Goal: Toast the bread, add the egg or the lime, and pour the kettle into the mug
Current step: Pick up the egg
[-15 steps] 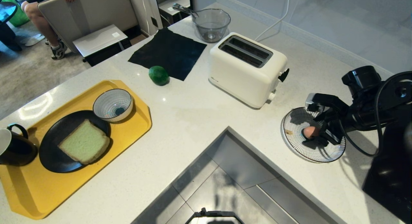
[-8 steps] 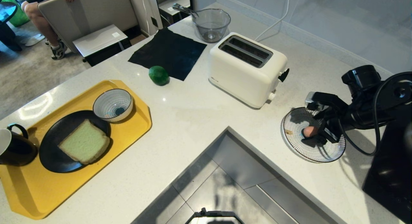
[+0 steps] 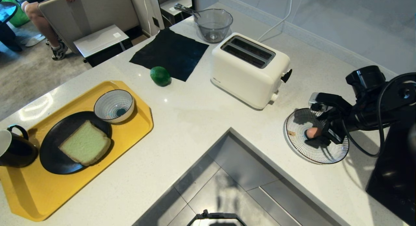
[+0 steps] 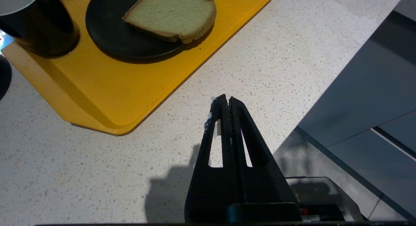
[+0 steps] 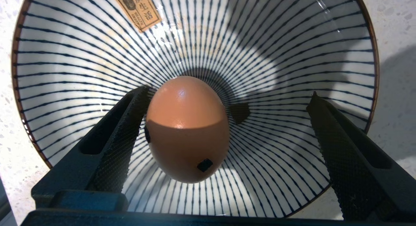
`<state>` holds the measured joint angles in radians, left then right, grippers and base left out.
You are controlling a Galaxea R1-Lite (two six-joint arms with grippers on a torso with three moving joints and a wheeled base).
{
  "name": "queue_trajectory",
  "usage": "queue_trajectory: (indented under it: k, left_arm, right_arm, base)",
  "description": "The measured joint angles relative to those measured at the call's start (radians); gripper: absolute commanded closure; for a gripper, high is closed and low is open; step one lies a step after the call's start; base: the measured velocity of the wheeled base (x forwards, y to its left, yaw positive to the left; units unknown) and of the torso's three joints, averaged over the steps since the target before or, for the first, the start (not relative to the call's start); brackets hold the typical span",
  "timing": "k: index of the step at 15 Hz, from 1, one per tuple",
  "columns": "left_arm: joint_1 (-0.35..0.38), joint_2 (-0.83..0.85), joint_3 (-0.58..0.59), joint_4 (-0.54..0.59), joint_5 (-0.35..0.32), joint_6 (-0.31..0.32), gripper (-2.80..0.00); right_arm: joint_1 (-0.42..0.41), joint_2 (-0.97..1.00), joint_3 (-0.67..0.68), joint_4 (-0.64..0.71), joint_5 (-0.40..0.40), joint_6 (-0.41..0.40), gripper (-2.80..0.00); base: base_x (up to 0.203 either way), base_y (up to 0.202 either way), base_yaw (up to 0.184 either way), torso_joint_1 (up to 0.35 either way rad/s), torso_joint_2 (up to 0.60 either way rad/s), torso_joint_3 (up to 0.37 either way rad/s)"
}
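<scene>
Nothing has shifted but the right tool (image 3: 320, 136), which has moved slightly sideways. Its jaws gape wide, gripping nothing; the egg lies between them in the striped bowl (image 3: 297, 123) — hard against one finger (image 5: 130, 128), well clear of the other — long axis pointing away from the wrist. Smooth, pinkish-brown, two dark specks. Left tool (image 4: 227, 104) hangs clenched over the counter (image 4: 276, 67), far off.

Bare counter (image 3: 195, 122) lies between toaster (image 3: 250, 70) and yellow tray (image 3: 136, 128).
</scene>
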<state>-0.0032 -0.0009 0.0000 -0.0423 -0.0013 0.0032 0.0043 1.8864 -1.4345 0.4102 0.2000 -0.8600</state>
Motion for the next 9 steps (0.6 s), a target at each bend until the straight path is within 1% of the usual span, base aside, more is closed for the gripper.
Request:
queue_trajectory:
  k: [9]
  left_arm:
    - [0.000, 0.000, 0.000, 0.000, 0.000, 0.000, 0.00]
  right_arm:
    - [0.000, -0.009, 0.003, 0.000, 0.000, 0.000, -2.80]
  base:
    - [0.000, 0.000, 0.000, 0.000, 0.00, 0.000]
